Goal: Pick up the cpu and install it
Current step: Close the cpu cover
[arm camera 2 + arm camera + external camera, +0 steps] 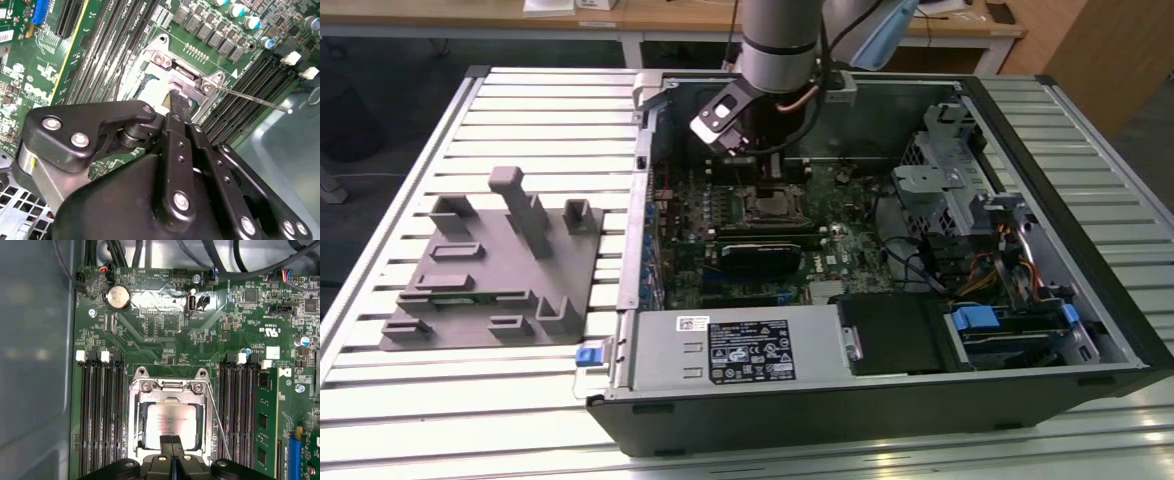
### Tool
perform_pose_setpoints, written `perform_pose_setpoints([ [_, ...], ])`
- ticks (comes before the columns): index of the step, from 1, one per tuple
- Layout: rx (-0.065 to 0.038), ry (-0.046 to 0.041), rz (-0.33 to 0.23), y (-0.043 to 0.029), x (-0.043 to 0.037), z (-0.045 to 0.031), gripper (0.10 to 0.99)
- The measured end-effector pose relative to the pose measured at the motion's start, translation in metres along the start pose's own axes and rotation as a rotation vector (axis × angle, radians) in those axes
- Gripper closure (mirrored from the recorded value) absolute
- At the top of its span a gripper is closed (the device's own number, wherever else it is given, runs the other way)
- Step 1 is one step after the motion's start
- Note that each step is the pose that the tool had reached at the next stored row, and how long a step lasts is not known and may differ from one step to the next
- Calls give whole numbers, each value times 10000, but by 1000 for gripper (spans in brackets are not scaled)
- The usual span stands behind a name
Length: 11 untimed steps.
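Hanging low inside the open computer case [881, 410], the gripper [171, 444] has its jaws pressed together, with only a thin seam between the two black fingers [166, 446] and nothing pinched between them. In the first wrist view the closed tips overlap the near edge of the cpu [167, 422]. I cannot tell whether they touch its top or hover just above it.

The cpu lies flat in the motherboard socket [135, 430], its pale metal top facing up and ringed on all sides by the socket's silver frame. In the second wrist view the fingertip stands over the same pale surface, at the middle of the frame. A thin metal lever [220, 427] runs slanted just beside the socket on one side.

Banks of black memory slots [100, 415] flank the socket on both sides, and a green memory module [266, 425] sits beyond one bank. Farther along the green motherboard [165, 340] a round coin battery [118, 297] sits near the board's edge, under a run of black cables.

In the exterior view the arm [781, 40] comes down from above into the case, which lies on its side on the slatted table [400, 400]. A grey power supply [734, 345] fills the near corner of the case. On the exterior view's left, close beside the case, a grey fixture [494, 260] with upright blocks rests on the table.
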State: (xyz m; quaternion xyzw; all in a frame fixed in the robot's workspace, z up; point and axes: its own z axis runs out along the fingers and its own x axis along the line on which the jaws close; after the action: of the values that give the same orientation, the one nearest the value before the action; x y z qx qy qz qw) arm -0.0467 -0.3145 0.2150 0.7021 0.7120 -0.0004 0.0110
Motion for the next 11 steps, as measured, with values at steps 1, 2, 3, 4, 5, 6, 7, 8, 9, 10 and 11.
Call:
perform_pose_setpoints([
  [1,0,0,-1,9,0,1,980],
  [2,0,0,-1,17,0,1,980],
  [3,1,0,0,25,-1,2,980],
  [4,1,-1,0,30,-1,3,980],
  [5,1,0,0,31,-1,3,980],
  [6,1,0,1,33,-1,3,980],
  [7,1,-1,1,34,-1,3,980],
  [8,1,-1,1,36,-1,3,980],
  [9,1,-1,-2,39,-1,3,980],
  [10,1,-1,-1,41,-1,3,980],
  [11,1,0,-2,46,-1,4,980],
])
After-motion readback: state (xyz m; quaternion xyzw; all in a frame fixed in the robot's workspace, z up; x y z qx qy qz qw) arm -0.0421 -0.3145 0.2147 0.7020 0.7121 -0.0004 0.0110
